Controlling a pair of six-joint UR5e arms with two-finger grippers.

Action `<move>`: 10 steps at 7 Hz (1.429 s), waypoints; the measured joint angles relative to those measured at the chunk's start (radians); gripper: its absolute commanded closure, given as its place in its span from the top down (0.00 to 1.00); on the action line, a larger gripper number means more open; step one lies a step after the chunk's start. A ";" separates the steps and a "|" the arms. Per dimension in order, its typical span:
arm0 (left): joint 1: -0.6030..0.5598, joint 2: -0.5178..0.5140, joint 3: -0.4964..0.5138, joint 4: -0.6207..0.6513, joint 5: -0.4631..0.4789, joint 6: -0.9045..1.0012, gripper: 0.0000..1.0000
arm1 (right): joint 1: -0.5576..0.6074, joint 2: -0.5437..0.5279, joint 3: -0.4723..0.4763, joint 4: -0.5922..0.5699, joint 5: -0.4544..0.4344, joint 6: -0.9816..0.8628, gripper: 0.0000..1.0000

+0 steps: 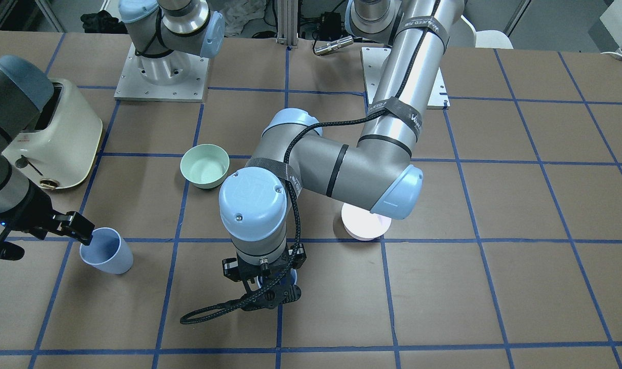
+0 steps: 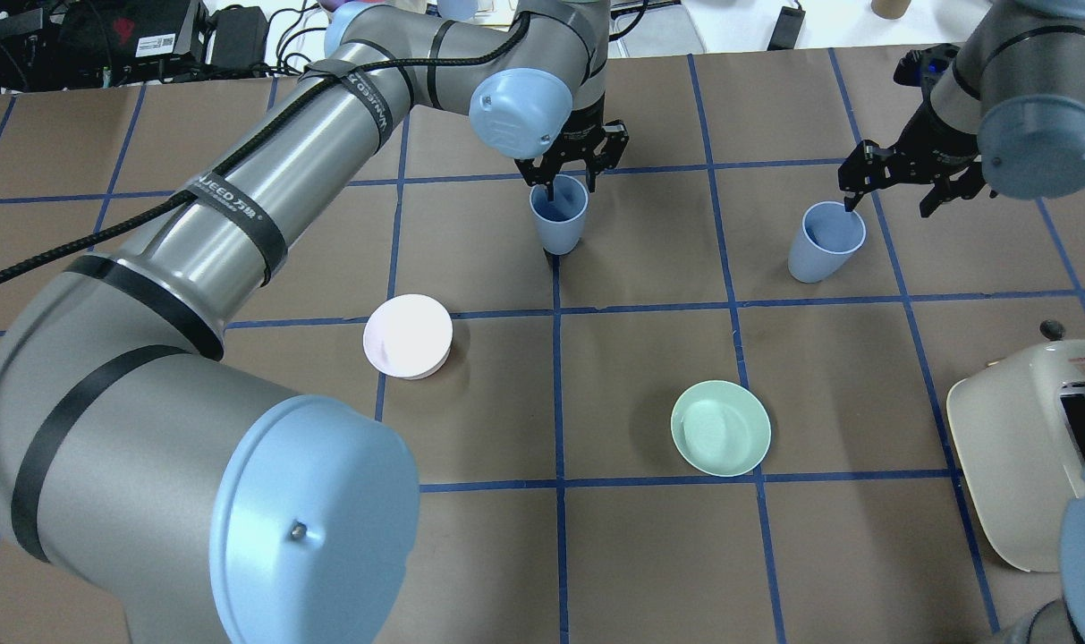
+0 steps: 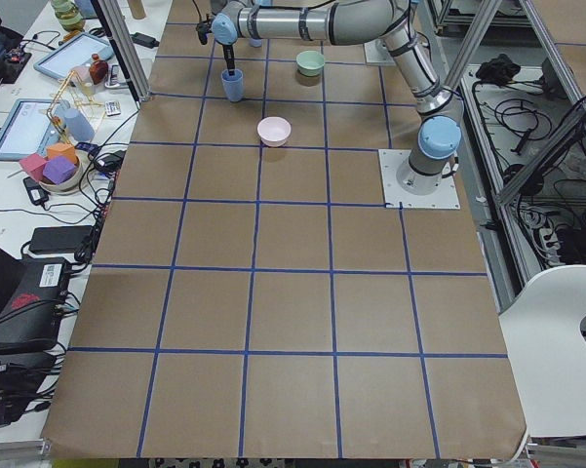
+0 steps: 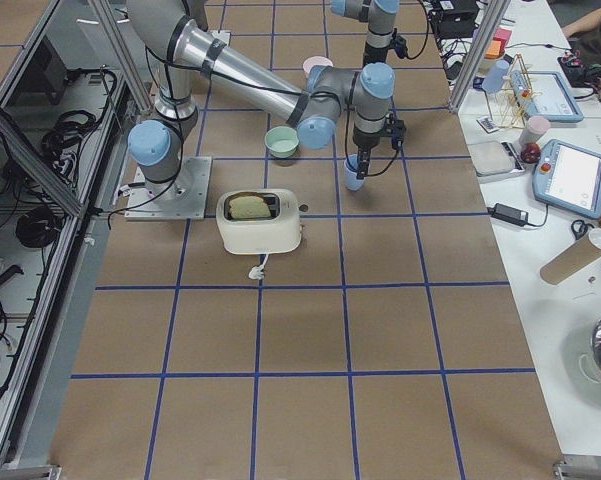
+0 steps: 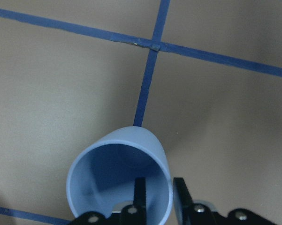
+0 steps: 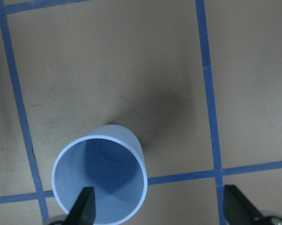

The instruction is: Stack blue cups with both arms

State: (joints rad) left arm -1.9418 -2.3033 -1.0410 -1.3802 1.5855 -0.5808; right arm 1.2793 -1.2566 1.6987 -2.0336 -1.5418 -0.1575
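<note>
Well, closest to my side of the table, forward of the mint-green plastic bowl [image 2: 721,429] and toward the robot's left, the left gripper [image 5: 158,187] is part-open astride the rim wall of a small matte periwinkle-blue plastic tumbler, the left cup [image 2: 560,228]. One finger is inside and one outside, and the cup seems to rest on the table. Equally forward of the bowl but toward the robot's right, the right gripper [image 6: 158,197] is spread wide over the identical right cup [image 2: 824,246], one finger hovering above the rim and the other well clear, gripping nothing. Further back, the pale pink bowl [image 2: 408,337] lies off the green bowl's robot-left side and the cream toaster [image 2: 1025,465] off its other side. My worry is that a one-wall pinch lets a light cup swing or slip when lifted. If the right jaws close off-centre, they may shove that cup over. A tilted cup would catch rim on rim instead of nesting.
</note>
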 measured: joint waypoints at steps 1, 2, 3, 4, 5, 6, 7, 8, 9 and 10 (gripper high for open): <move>0.003 0.043 0.012 -0.094 -0.007 0.008 0.98 | 0.000 0.010 0.022 -0.019 0.000 0.001 0.82; 0.008 0.109 0.022 -0.219 -0.016 0.032 0.94 | 0.000 0.022 0.042 -0.053 0.000 0.001 0.45; 0.020 0.186 0.023 -0.323 -0.024 0.075 0.89 | 0.000 0.034 0.052 -0.094 0.001 0.002 0.20; 0.044 0.272 0.017 -0.405 -0.027 0.144 0.87 | 0.000 0.041 0.056 -0.114 0.006 0.003 0.08; 0.090 0.352 -0.010 -0.467 -0.027 0.221 0.86 | 0.000 0.041 0.058 -0.120 0.019 0.004 0.04; 0.146 0.423 -0.075 -0.485 -0.027 0.270 0.86 | 0.000 0.040 0.059 -0.121 0.032 0.003 0.02; 0.192 0.494 -0.175 -0.454 -0.025 0.294 0.86 | 0.002 0.038 0.059 -0.123 0.040 0.002 0.01; 0.221 0.557 -0.277 -0.385 -0.022 0.317 0.87 | 0.005 0.037 0.057 -0.126 0.047 -0.002 0.01; 0.244 0.612 -0.382 -0.274 -0.021 0.352 0.88 | 0.007 0.029 0.052 -0.128 0.051 -0.013 0.01; 0.259 0.661 -0.467 -0.184 -0.020 0.375 0.92 | 0.015 0.003 0.048 -0.126 0.056 -0.018 0.01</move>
State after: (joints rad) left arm -1.6824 -1.6427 -1.5078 -1.5639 1.5659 -0.2060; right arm 1.2942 -1.2532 1.7463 -2.1597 -1.4857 -0.1750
